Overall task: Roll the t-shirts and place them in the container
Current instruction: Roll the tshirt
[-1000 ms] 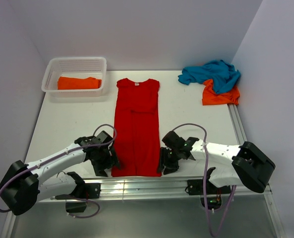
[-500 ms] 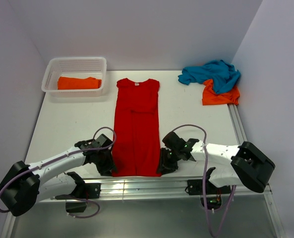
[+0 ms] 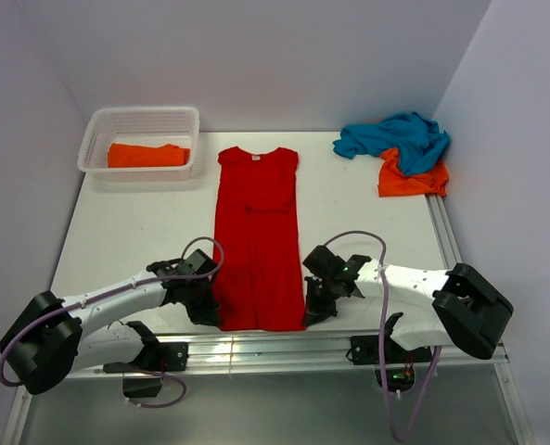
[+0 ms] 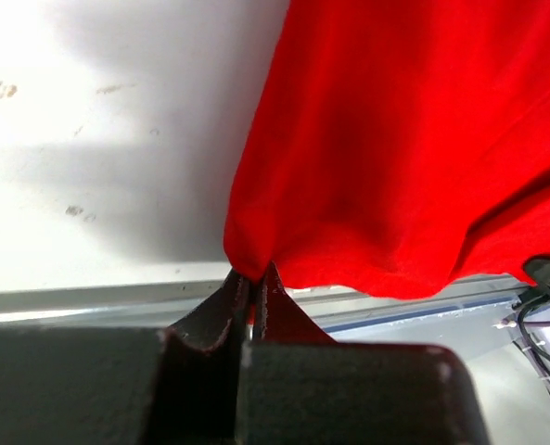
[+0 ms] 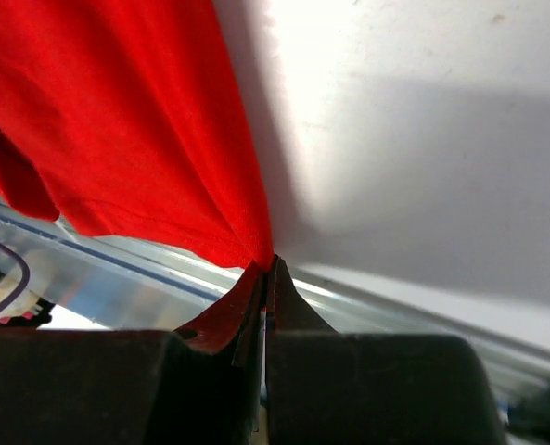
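- Red cloth at the near-left hem corner: the left gripper [image 4: 253, 278] has moved in from beside it and is now pinched tight on it.
- Centre: the red t-shirt [image 3: 256, 232] lies flat, collar far, hem near.
- Near-right corner: the right gripper [image 5: 267, 269] likewise clamps the hem — rolling can probably begin.

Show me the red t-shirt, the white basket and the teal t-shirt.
red t-shirt [image 3: 256, 241], top view, middle of its body.
white basket [image 3: 145, 110], top view, far rim.
teal t-shirt [image 3: 395, 134], top view, middle of the crumpled cloth.

no readable txt, labels or nos. anywhere
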You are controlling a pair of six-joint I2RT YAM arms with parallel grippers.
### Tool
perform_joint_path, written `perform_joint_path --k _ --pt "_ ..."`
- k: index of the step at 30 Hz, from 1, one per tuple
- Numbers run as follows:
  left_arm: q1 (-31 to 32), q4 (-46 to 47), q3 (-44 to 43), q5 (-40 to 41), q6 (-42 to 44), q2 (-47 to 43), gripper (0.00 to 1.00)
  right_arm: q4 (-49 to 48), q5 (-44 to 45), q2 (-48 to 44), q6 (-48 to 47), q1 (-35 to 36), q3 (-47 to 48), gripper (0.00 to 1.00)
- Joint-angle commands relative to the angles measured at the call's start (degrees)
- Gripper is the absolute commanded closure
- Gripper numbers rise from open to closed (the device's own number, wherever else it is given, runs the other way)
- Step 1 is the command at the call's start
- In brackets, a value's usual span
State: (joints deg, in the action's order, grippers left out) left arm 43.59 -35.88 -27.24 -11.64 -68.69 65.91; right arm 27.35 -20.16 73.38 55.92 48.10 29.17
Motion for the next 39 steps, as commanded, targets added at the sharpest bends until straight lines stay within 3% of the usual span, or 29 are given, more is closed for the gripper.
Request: perform_joint_path --k 1,15,30,39 --pt "0.4 -4.5 -3.1 0.0 -0.2 -0.5 1.0 8.6 1.2 0.5 -2.3 -0.2 4.7 1.0" --pt "-2.7 -3.7 -8.3 -6.5 -3.9 -0.1 1.0 14.6 -3.2 1.1 -8.2 -9.1 12.5 1.0" --pt "-16.8 -6.3 -14.1 -10.9 5.0 4.8 1.0 18.0 -5.2 9.0 -13.2 -15.0 22.5 1.0" --pt "-21.3 -7.7 -19.8 -10.8 10.2 10.2 1.0 18.9 -5.8 14.4 -14.5 -17.2 28.0 1.0"
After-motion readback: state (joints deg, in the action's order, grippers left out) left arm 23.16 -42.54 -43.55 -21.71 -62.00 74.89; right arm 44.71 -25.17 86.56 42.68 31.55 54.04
